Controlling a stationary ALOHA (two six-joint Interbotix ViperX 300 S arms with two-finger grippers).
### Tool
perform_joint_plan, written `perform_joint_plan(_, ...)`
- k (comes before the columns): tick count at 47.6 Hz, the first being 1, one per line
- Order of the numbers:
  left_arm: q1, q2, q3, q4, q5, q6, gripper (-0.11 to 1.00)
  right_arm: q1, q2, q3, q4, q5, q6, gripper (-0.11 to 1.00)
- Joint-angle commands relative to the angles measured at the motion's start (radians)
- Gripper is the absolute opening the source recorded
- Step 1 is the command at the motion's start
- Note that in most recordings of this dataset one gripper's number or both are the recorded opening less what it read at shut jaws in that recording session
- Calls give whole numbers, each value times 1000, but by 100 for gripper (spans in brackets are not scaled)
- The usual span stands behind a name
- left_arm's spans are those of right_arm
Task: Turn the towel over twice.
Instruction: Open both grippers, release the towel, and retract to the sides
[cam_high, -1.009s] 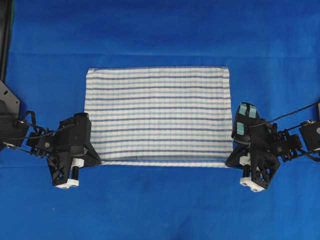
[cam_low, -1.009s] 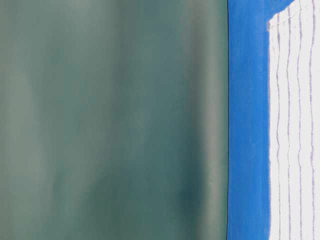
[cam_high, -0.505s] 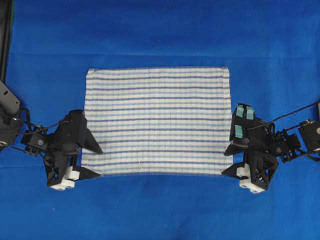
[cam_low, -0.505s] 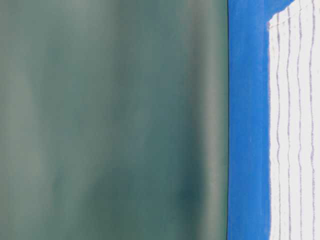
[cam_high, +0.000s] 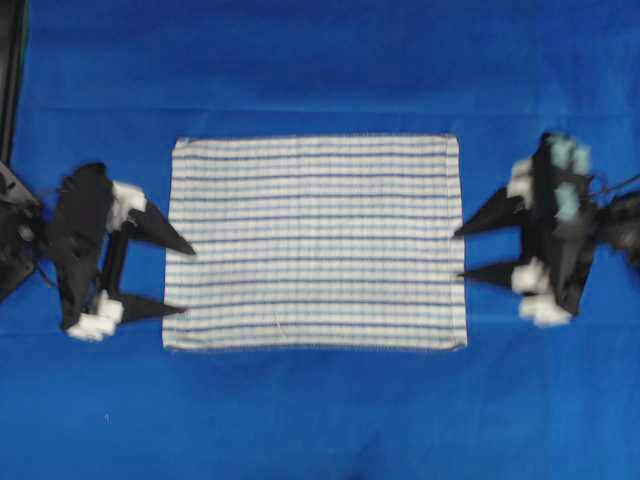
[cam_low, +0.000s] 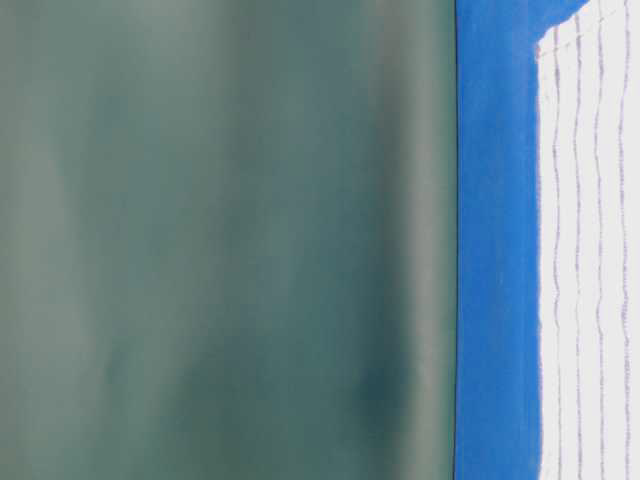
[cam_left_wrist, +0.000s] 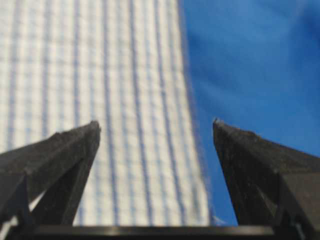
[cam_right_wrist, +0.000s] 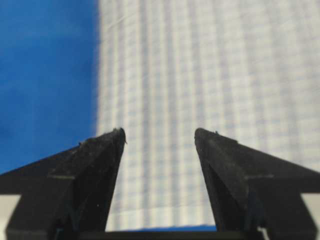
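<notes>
The towel (cam_high: 315, 240), white with thin blue stripes, lies flat and spread out on the blue table covering (cam_high: 320, 60). My left gripper (cam_high: 189, 280) is open at the towel's left edge, its black fingertips over the hem and nothing between them. My right gripper (cam_high: 460, 252) is open at the towel's right edge, also holding nothing. In the left wrist view the open gripper (cam_left_wrist: 155, 125) spans the towel's (cam_left_wrist: 125, 100) side strip and bare blue covering. In the right wrist view the open gripper (cam_right_wrist: 159, 132) hangs over the towel (cam_right_wrist: 200, 75). The table-level view shows the towel (cam_low: 590, 250) lying flat.
Blue covering (cam_high: 320, 420) surrounds the towel on every side. A dark frame post (cam_high: 10, 80) stands at the far left edge of the overhead view. A dull green backdrop (cam_low: 220, 240) rises behind the table.
Both grippers opened and let go of the towel's near corners. The near edge dropped flat and slid a little nearer. Both arms then rose and moved farther back along the towel's side edges.
</notes>
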Motion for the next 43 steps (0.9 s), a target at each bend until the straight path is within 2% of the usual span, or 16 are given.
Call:
perform_joint_plan(1,41,-67,14,2,-25,29,86,-57,-80,15,-55,-44,-2,65)
perform_joint_plan(7,92,-176,52,2,-34,91,86,-149,-186,78,-126,-107,-2,65)
perform_joint_plan(10,114,-225,75,2,-40,110,86,-186,-233,112,-140,-156,-2,65)
perform_joint_plan(16,138,-287,118,3,-61,115,86,-239,-291,187,-141,-265,-2,65)
perform_joint_plan(22,146,-313,152,3,-94,115,86,-258,-301,233,-130,-347,-2,65)
perform_joint_plan(43,173,-310,164,2,-126,118,86,-282,-282,222,-126,-353,-2,65)
